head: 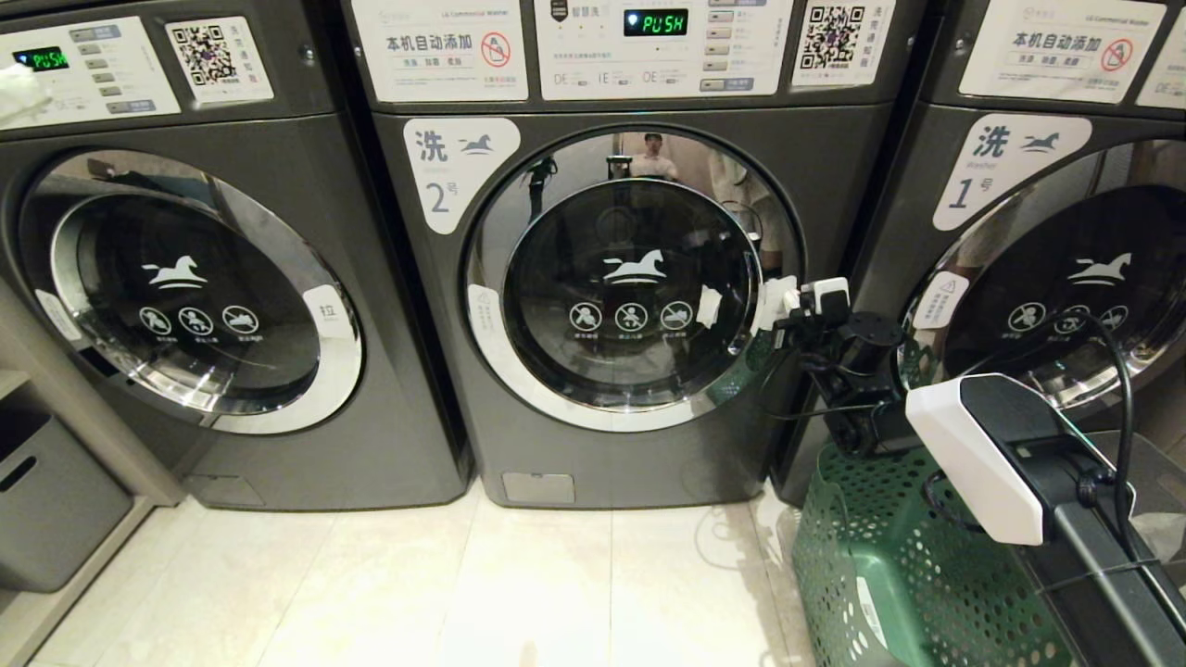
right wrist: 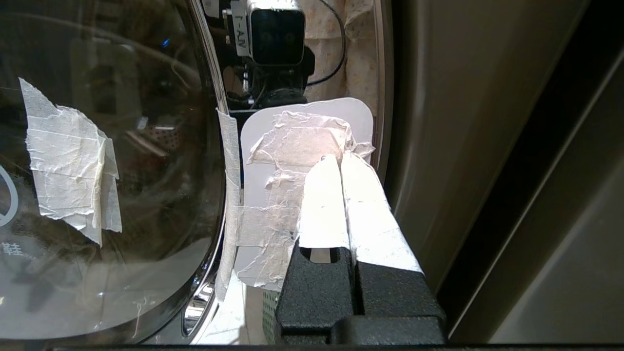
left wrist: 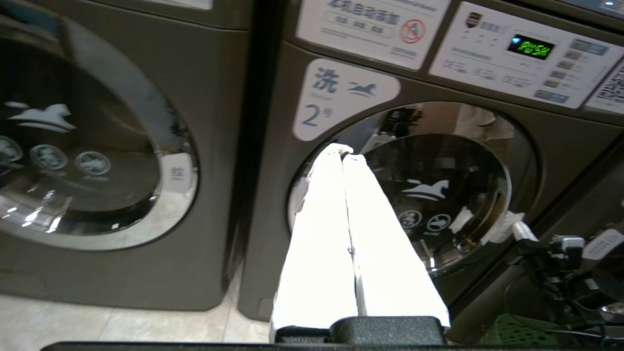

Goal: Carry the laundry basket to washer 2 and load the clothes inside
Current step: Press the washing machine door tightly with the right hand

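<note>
Two grippers closed before washer 2 (head: 630,278), its door shut.
Right gripper (right wrist: 339,163), fingers pressed together, meets the taped door tab (right wrist: 292,161); left gripper (left wrist: 342,153) empty; laundry basket (head: 889,574) on floor.

Green "PUSH" on the display (head: 655,22) of washer 2 (head: 593,306), white door label (head: 456,167) reading "洗 2号" with a horse logo, neighbouring washer's label (head: 1001,167) reading "洗 1号", panel sticker (head: 443,48) "本机自动添加", left washer's display (head: 41,58) also "PUSH".
</note>
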Robot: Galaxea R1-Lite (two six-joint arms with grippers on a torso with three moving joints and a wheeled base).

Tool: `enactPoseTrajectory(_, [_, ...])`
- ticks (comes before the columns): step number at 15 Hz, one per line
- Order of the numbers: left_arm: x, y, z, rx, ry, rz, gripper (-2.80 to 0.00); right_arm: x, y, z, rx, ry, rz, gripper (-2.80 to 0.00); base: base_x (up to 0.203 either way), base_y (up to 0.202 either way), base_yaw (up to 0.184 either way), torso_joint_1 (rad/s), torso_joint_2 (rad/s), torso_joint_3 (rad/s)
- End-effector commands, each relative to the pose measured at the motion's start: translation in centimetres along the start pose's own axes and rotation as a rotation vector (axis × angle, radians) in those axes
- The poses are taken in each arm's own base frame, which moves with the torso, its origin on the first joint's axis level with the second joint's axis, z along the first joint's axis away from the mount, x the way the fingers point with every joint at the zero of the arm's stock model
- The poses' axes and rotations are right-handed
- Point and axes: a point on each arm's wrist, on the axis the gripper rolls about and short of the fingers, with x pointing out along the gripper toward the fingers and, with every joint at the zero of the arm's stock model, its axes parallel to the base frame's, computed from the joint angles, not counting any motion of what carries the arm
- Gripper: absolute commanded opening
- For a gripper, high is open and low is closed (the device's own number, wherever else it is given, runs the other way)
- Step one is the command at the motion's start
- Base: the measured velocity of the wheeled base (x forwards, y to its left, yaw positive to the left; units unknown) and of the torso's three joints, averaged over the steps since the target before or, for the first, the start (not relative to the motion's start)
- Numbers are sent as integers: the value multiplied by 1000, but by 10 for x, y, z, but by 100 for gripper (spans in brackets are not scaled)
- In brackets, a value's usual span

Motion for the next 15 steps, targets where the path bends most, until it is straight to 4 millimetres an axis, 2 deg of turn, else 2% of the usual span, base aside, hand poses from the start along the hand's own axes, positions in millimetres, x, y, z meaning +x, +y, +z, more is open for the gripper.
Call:
enactPoseTrajectory(1, [-38,16,9,-12,-37,20,-280,-3,3,-16,0,31,5,-280,0,0,0,0,0,0])
enactPoseTrajectory(3, [-51,22,7,-3,-21,38,-280,-2,3,-12,8,24,6,-280,0,0,0,0,0,0])
enactPoseTrajectory(6, [-63,29,5,15,-4,77,-280,3,0,5,21,25,11,-280,0,0,0,0,0,0])
enactPoseTrajectory(9, [-70,34,-6,68,94,124,-280,4,-1,5,39,44,12,-280,0,0,0,0,0,0])
enactPoseTrajectory(15, [-58,30,-17,106,171,146,-280,4,-4,4,36,45,6,-280,0,0,0,0,0,0])
